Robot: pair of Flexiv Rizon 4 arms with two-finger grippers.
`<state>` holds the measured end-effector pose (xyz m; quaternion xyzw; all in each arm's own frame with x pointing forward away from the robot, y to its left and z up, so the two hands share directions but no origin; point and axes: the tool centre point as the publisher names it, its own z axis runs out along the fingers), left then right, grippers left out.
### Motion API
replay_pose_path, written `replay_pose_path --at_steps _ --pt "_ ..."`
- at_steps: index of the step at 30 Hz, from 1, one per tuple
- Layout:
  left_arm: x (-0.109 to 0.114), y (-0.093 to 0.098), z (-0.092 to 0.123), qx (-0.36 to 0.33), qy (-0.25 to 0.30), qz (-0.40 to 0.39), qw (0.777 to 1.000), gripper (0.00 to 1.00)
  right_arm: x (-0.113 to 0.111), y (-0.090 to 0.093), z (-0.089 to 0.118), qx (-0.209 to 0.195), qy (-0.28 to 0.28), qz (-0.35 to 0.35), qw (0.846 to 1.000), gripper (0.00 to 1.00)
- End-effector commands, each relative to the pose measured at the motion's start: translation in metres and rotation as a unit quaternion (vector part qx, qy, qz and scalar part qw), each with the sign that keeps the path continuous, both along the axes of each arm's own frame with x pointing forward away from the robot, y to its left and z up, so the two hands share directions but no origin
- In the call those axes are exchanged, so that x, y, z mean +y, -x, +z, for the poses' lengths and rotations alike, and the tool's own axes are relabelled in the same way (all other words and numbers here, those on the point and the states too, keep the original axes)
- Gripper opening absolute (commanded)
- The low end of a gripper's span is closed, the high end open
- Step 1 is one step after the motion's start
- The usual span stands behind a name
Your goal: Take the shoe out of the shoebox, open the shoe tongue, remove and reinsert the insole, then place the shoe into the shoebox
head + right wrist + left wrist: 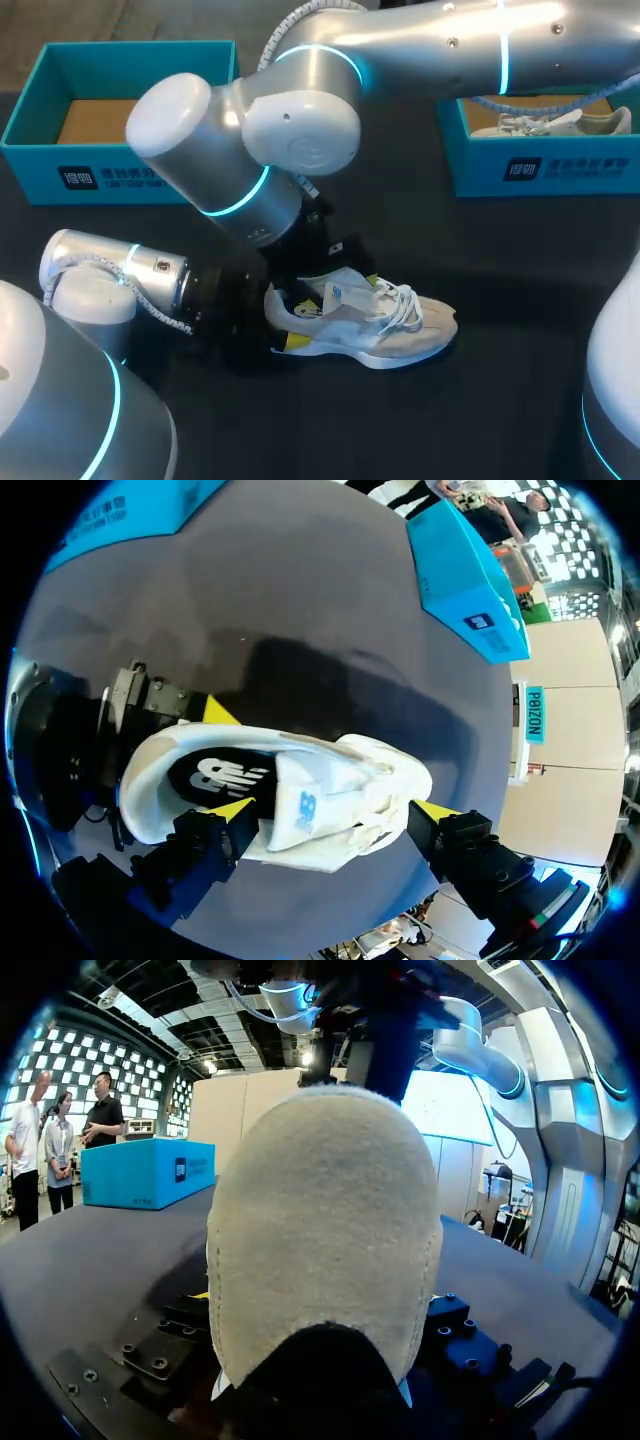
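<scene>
A white and beige shoe (365, 325) lies on the dark table, toe to the right; its tongue (300, 800) is white with a blue mark. My left gripper (285, 322) is at the heel, one yellow fingertip (220, 712) on each side wall, shut on it. In the left wrist view the beige heel (325, 1250) fills the space between the fingers. My right gripper (335, 815) hangs open over the shoe's mouth and laces, one finger at the collar, the other past the lace side. The black insole (215, 775) lies inside the shoe.
An open blue shoebox (120, 170) stands at the back left, with a bare brown bottom. A second blue box (540, 165) at the back right holds another white shoe (555, 122). My right arm crosses over the table's middle from the upper right.
</scene>
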<state>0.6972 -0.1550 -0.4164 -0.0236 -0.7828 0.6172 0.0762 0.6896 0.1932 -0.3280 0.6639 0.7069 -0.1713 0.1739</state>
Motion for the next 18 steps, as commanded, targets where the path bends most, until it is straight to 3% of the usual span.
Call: replay_pose_path --at_steps 1,12,18 --pt "0.001 0.001 -0.003 0.000 -0.001 0.001 1.000 0.00 -0.012 0.003 -0.003 -0.167 -0.022 -0.311 0.935 1.00" --pt "0.001 0.001 -0.003 0.000 -0.001 0.001 1.000 0.00 -0.028 0.000 -0.011 -0.158 -0.038 -0.328 0.931 1.00" --pt "0.001 0.001 -0.003 0.000 -0.001 0.001 1.000 0.00 -0.034 0.006 -0.004 -0.159 -0.041 -0.338 0.927 1.00"
